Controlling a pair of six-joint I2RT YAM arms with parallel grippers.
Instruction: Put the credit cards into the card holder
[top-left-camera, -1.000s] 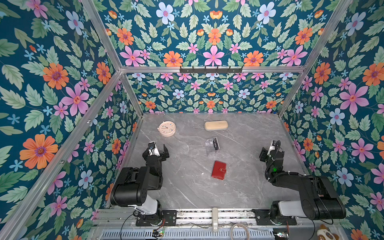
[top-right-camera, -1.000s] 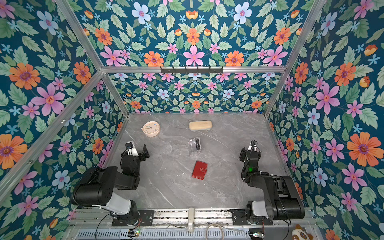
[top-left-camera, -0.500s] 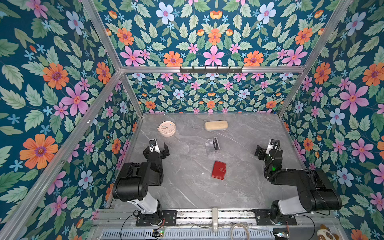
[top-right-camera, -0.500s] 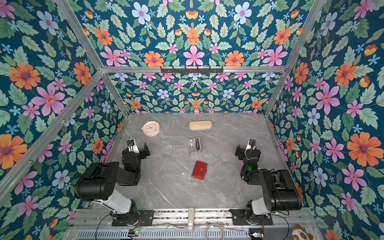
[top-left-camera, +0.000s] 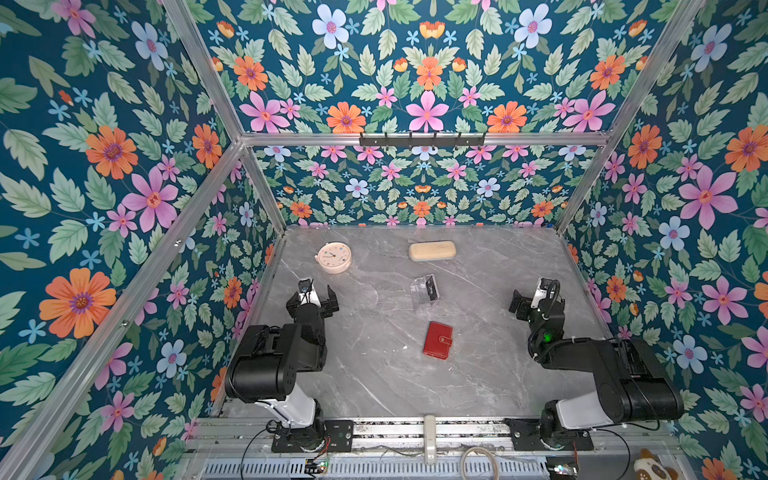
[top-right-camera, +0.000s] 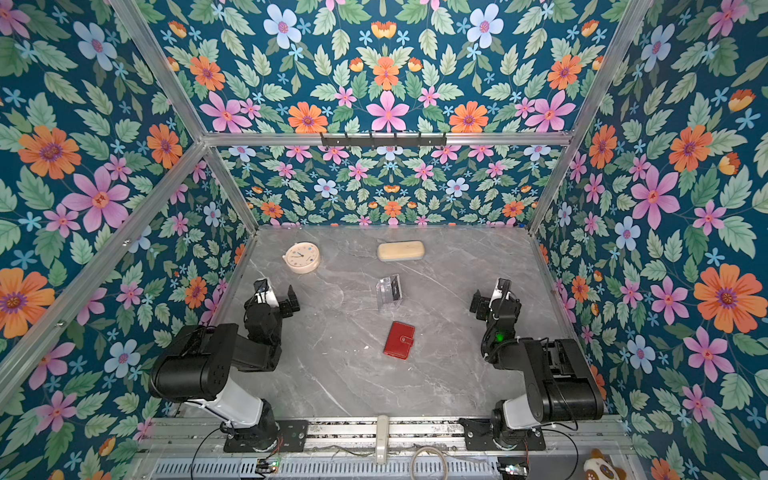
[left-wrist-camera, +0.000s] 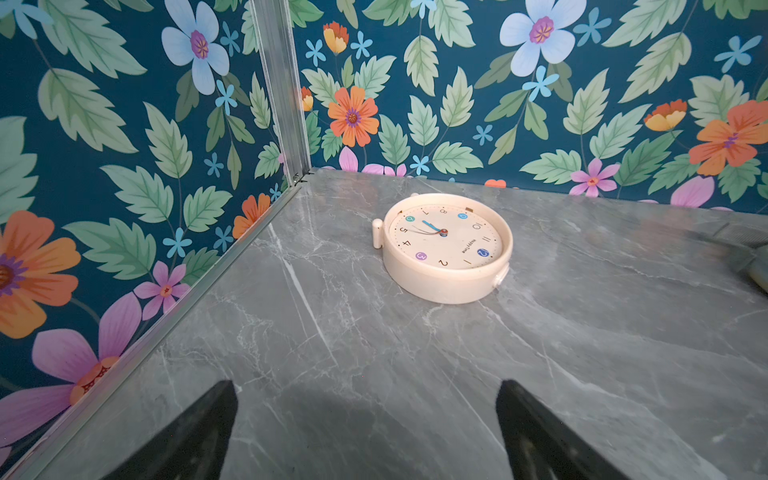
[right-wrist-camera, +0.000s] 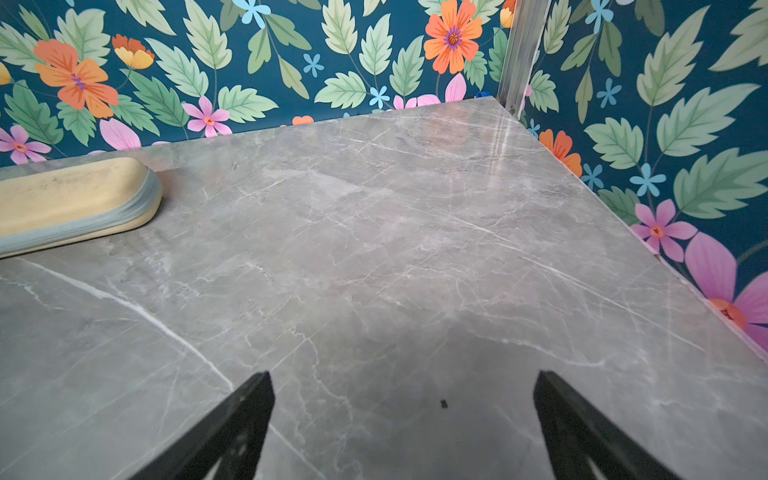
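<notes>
The card holder (top-left-camera: 437, 340) (top-right-camera: 399, 339), a small red wallet with its snap tab closed, lies flat at the middle of the grey table. Behind it a clear stand (top-left-camera: 424, 291) (top-right-camera: 389, 291) holds the credit cards; only a dark card (top-left-camera: 431, 287) shows in it. My left gripper (top-left-camera: 312, 300) (top-right-camera: 272, 301) (left-wrist-camera: 365, 384) hovers open and empty at the left side, near the clock. My right gripper (top-left-camera: 536, 299) (top-right-camera: 494, 301) (right-wrist-camera: 403, 376) stands open and empty at the right side. Both are well apart from the wallet and the stand.
A cream round clock (top-left-camera: 334, 257) (left-wrist-camera: 446, 247) lies face up at the back left. A beige oblong case (top-left-camera: 432, 251) (right-wrist-camera: 70, 203) lies at the back centre. Floral walls with metal rails close in the table on three sides.
The right gripper's jaws have spread wider. Both arms have settled slightly while their grippers stay in nearly the same places. The wallet, stand, clock and case have not moved.
</notes>
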